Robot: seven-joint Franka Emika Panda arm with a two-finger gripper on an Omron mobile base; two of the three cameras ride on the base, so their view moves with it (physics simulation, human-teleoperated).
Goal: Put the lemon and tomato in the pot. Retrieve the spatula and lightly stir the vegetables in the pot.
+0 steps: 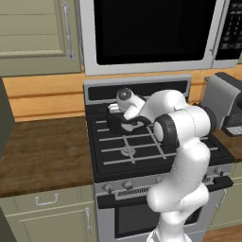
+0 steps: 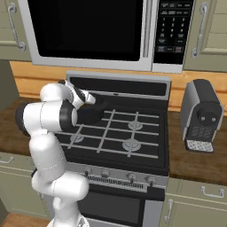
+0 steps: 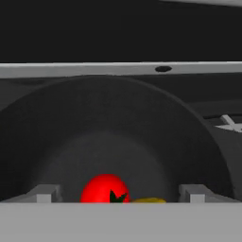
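Hand view puts us right over the pot [image 3: 108, 137], looking down into its dark bowl: the tomato [image 3: 105, 189] sits on the bottom near the lower edge, and a sliver of yellow that we take for the lemon [image 3: 149, 200] lies just beside it, touching or nearly so. The fingers [image 3: 45, 193] stand wide apart on either side of the tomato, gripping nothing, so we judge both vegetables are in and the spatula is the next job.

What worries us is the way out. The fingers are low, at or inside the rim, and a sideways pull could catch the wall and drag the pot across the stove [image 1: 137, 151] grate. A careless dip could also nudge the tomato.

From the left base view we see the pot [image 1: 118, 124] on the rear left burner with the gripper [image 1: 115, 109] above it, though its contents are hidden there. The right base view shows the pot [image 2: 93, 114] half behind the arm, and a coffee machine [image 2: 201, 115] on the surface to the right. We cannot pick out the spatula anywhere.
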